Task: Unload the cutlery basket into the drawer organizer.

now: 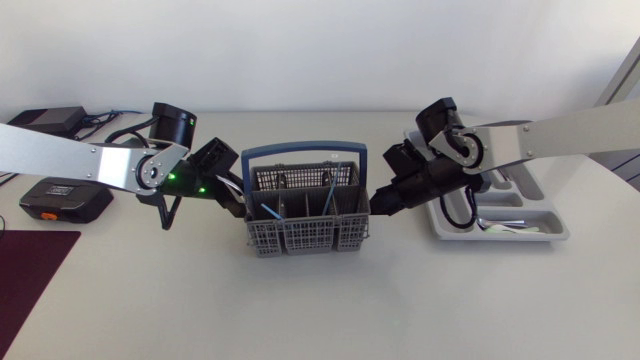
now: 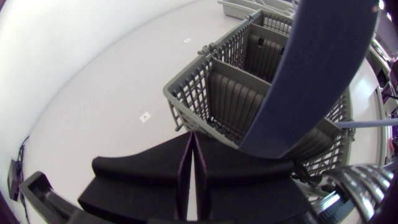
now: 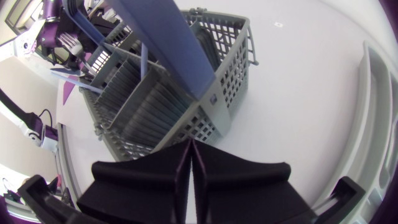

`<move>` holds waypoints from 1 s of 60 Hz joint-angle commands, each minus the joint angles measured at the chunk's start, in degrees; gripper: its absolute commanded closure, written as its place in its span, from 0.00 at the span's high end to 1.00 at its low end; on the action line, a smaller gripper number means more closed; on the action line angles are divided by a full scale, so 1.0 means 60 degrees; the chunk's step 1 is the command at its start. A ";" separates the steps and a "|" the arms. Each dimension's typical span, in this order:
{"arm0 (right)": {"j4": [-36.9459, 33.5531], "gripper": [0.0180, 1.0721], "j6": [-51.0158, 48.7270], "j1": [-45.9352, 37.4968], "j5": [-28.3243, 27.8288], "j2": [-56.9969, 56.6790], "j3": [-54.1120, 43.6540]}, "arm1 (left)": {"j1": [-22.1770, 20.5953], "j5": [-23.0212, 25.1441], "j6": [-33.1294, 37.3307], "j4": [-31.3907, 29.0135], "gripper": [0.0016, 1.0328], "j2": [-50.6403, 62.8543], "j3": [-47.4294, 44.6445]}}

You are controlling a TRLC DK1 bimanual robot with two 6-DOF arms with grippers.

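Pale table [image 1: 320, 300] from above: the cutlery basket [image 1: 300, 235] sits centre, a few thin blue-handled pieces [image 1: 333, 193] standing inside; the drawer organizer [image 1: 552, 233] lies right, holding what may be a spoon. Left wrist: left tool [image 2: 193, 146] clenched, empty, just beside the basket's corner. Right wrist: right tool [image 3: 189, 152] likewise clenched on nothing, by its wall. Cutlery is likely light, stiff, slick; pinch an upstanding handle.

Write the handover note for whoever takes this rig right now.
Left gripper: shut, empty, tips close to the cutlery basket on its left-arm side.
Right gripper: shut, empty, tips close to the basket's opposite side.
Drawer organizer: beside the basket, on the right arm's side.
Done: some cutlery lies in the organizer.
Left: blue-handled pieces stand in the basket, to be moved over.
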 commanded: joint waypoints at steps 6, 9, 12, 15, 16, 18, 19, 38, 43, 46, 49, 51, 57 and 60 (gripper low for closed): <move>0.0343 0.06 0.0339 0.0309 -0.0257 0.0433 0.0647 | -0.0112 0.0365 -0.0144 0.0189 0.03 0.0412 0.0650; 0.0328 0.05 0.0339 0.0353 -0.0243 0.0462 0.0662 | -0.0083 0.0365 -0.0144 0.0174 0.03 0.0471 0.0738; 0.0343 0.06 0.0354 0.0411 -0.0214 0.0462 0.0633 | -0.0054 0.0365 -0.0144 0.0174 0.03 0.0515 0.0782; 0.0328 0.05 0.0354 0.0485 -0.0199 0.0448 0.0560 | -0.0024 0.0365 -0.0144 0.0174 0.03 0.0544 0.0796; 0.0343 0.06 0.0354 0.0499 -0.0184 0.0433 0.0530 | -0.0024 0.0365 -0.0129 0.0174 0.03 0.0544 0.0796; 0.0357 0.05 0.0354 0.0529 -0.0140 0.0374 0.0457 | 0.0005 0.0365 -0.0129 0.0174 0.03 0.0544 0.0782; 0.0372 0.05 0.0354 0.0529 -0.0111 0.0345 0.0413 | 0.0005 0.0365 -0.0129 0.0174 0.03 0.0559 0.0782; 0.0431 0.05 0.0456 0.0763 -0.0023 -0.0036 0.0018 | 0.0225 0.0365 -0.0100 0.0159 0.03 0.0544 0.0796; 0.0504 0.05 0.0471 0.0836 0.0065 -0.0109 -0.0173 | 0.0327 0.0351 -0.0085 0.0130 0.03 0.0544 0.0811; 0.0548 0.06 0.0471 0.0836 0.0138 -0.0168 -0.0261 | 0.0371 0.0351 -0.0085 0.0115 0.03 0.0544 0.0811; 0.0562 0.05 0.0471 0.0807 0.0167 -0.0226 -0.0334 | 0.0415 0.0351 -0.0085 0.0101 0.03 0.0544 0.0811; 0.0562 0.05 0.0471 0.0807 0.0167 -0.0256 -0.0378 | 0.0430 0.0351 -0.0085 0.0086 0.03 0.0530 0.0811; 0.0650 0.05 0.0471 0.0734 0.0314 -0.0417 -0.0583 | 0.0488 0.0351 -0.0085 0.0071 0.04 0.0500 0.0796; 0.0680 0.06 0.0471 0.0719 0.0328 -0.0534 -0.0700 | 0.0518 0.0351 -0.0085 0.0057 0.04 0.0471 0.0796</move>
